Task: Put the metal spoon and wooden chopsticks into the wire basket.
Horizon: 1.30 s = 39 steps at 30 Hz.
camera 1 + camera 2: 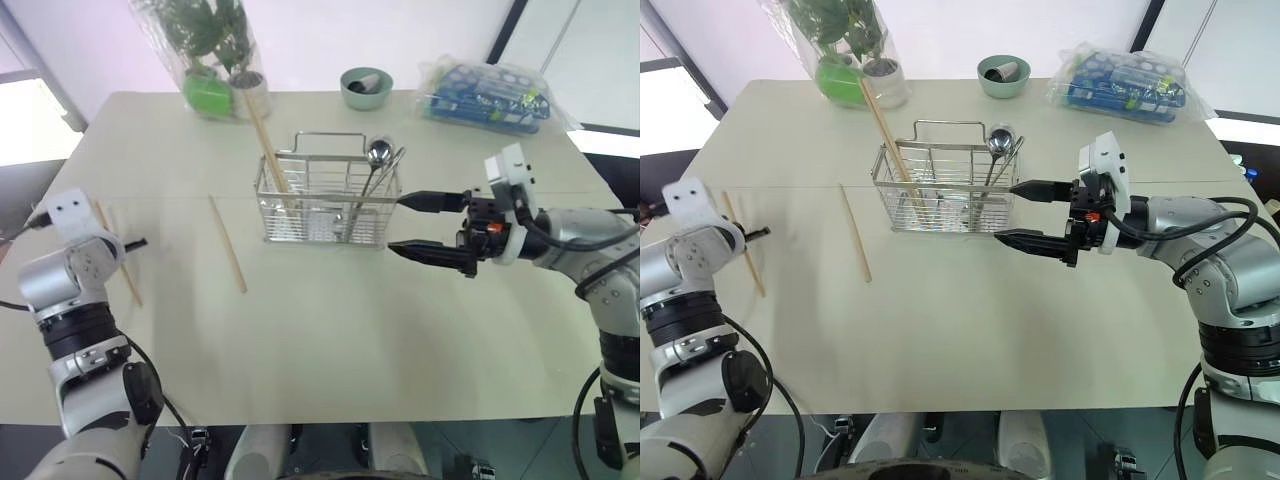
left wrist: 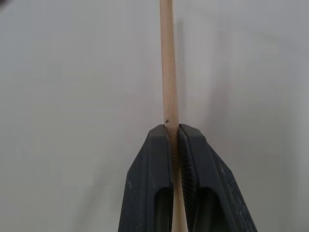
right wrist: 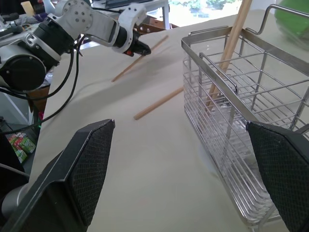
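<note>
Left gripper (image 2: 175, 145) jaws pinched on one wooden chopstick (image 1: 117, 255), far left of table (image 1: 400, 340). Right gripper (image 1: 1018, 212) jaws spread wide, just beside wire basket (image 1: 325, 195). Basket holds metal spoon (image 1: 378, 152) and another chopstick (image 1: 268, 145); a third (image 1: 227, 243) lies left of it.

Silver-grey rounded arm shells with black ribbed joint rings and black cables looping along both forearms. White angular camera housing atop each wrist; small screw holes dotting the left one. Left gripper (image 1: 758, 233) tipped with two slim black fingers (image 2: 154, 183), matte plastic, wedge-shaped, with cross-hatched grip pads inside. Right gripper (image 1: 412, 226) black and blocky at the wrist, an orange spot on its body behind the fingers; broad mesh-textured pads (image 3: 91, 164).
</note>
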Tool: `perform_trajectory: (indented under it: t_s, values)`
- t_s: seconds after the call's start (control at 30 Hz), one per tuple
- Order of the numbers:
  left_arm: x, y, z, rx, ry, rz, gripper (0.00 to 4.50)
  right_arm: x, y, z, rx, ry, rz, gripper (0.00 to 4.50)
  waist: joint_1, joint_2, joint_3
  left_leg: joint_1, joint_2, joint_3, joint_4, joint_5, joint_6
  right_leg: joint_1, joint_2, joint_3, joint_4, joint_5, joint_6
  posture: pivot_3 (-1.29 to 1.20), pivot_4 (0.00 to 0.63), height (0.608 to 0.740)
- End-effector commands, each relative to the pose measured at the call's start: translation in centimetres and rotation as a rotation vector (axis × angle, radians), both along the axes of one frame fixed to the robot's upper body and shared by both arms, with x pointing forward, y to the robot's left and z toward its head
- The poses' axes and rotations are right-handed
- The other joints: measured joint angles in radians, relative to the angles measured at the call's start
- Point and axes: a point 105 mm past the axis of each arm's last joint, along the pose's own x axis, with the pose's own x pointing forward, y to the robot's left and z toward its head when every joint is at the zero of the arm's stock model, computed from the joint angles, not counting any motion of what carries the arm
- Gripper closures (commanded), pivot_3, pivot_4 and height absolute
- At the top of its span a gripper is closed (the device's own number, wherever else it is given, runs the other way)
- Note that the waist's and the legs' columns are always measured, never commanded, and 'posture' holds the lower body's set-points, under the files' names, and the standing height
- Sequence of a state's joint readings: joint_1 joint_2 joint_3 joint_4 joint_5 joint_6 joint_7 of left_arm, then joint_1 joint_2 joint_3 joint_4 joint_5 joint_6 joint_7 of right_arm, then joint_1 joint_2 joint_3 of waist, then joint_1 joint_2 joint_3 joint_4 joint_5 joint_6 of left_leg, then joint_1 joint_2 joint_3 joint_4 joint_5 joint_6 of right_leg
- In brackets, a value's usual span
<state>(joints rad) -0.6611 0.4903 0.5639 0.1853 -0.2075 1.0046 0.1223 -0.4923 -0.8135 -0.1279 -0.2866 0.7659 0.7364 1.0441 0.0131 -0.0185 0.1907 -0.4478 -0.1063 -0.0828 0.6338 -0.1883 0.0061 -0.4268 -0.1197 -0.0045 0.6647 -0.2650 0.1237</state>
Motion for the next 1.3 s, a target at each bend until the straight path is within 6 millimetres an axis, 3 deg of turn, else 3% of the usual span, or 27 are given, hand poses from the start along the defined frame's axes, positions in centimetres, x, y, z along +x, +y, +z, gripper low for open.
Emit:
perform_trajectory:
  t_s: [0.03, 0.07, 0.23, 0.4, 0.5, 0.7, 1.03, 1.13, 1.3]
  values:
    - [1.8, -2.0, 11.8, 0.146, -0.464, -0.203, 4.48, -0.1, -0.4, 1.4, 0.014, -0.078, -0.026, 0.00, 0.004, -0.002, 0.001, -0.001, 0.000, 0.000, 0.000, 0.000, 0.000, 0.000, 0.000, 0.000, 0.000, 0.000, 0.000, 0.00, 0.150, 0.687]
    - [1.9, -3.2, 14.6, 0.144, -0.581, -0.280, 4.48, -0.1, -0.5, 1.4, 0.017, -0.081, -0.034, 0.00, 0.006, -0.003, 0.001, -0.002, 0.000, -0.001, 0.001, 0.000, 0.000, 0.000, 0.000, -0.001, 0.000, 0.000, 0.000, 0.00, 0.150, 0.687]
    - [1.1, -9.0, 23.9, 0.046, -0.988, -0.571, 4.48, 0.0, -0.7, 1.2, 0.026, -0.082, -0.064, 0.00, 0.005, -0.003, 0.001, -0.005, -0.001, -0.001, 0.008, -0.003, 0.004, 0.001, -0.001, -0.002, -0.002, 0.000, 0.000, 0.00, 0.150, 0.687]
    - [1.7, -16.4, 26.8, -0.084, -1.099, -0.807, 4.48, 0.0, -0.4, 1.3, 0.037, -0.090, -0.075, 0.00, 0.000, -0.003, 0.001, -0.007, -0.001, -0.001, 0.012, -0.003, 0.006, 0.002, 0.000, -0.002, -0.001, 0.002, 0.004, 0.00, 0.150, 0.687]
    - [2.1, -19.9, 26.3, -0.081, -1.099, -0.900, 4.48, 0.2, -0.6, 1.5, 0.047, -0.096, -0.093, 0.00, 0.000, -0.003, 0.001, -0.007, -0.001, -0.001, 0.012, -0.002, 0.007, 0.002, 0.000, -0.002, -0.001, 0.002, 0.004, 0.00, 0.150, 0.687]
    - [3.6, -24.4, 22.3, -0.077, -1.036, -0.926, 4.48, -0.2, -1.1, 1.8, 0.052, -0.102, -0.122, 0.00, -0.002, -0.003, 0.001, -0.007, -0.001, -0.001, 0.012, -0.002, 0.008, 0.001, 0.001, -0.001, 0.000, 0.002, 0.004, 0.00, 0.150, 0.687]
    - [3.5, -26.9, 17.0, -0.011, -0.969, -0.945, 4.48, 0.2, -1.6, 2.1, 0.068, -0.098, -0.170, 0.00, 0.001, -0.003, 0.001, -0.010, -0.001, -0.001, 0.014, -0.002, 0.009, 0.000, 0.000, -0.001, 0.000, 0.002, 0.004, 0.00, 0.150, 0.687]
    - [3.3, -27.0, 16.5, -0.051, -0.972, -0.937, 3.40, 0.3, -1.5, 2.1, 0.071, -0.096, -0.172, 0.00, 0.001, -0.003, 0.001, -0.010, -0.001, -0.001, 0.014, -0.002, 0.009, 0.000, 0.000, -0.001, 0.000, 0.002, 0.004, 0.00, 0.150, 0.687]
    - [2.9, -26.8, 16.6, -0.104, -0.975, -0.928, 0.89, 0.5, -1.5, 2.0, 0.068, -0.092, -0.169, 0.00, 0.001, -0.003, 0.001, -0.010, -0.001, -0.001, 0.014, -0.002, 0.009, -0.001, 0.000, -0.001, 0.000, 0.002, 0.004, 0.00, 0.150, 0.687]
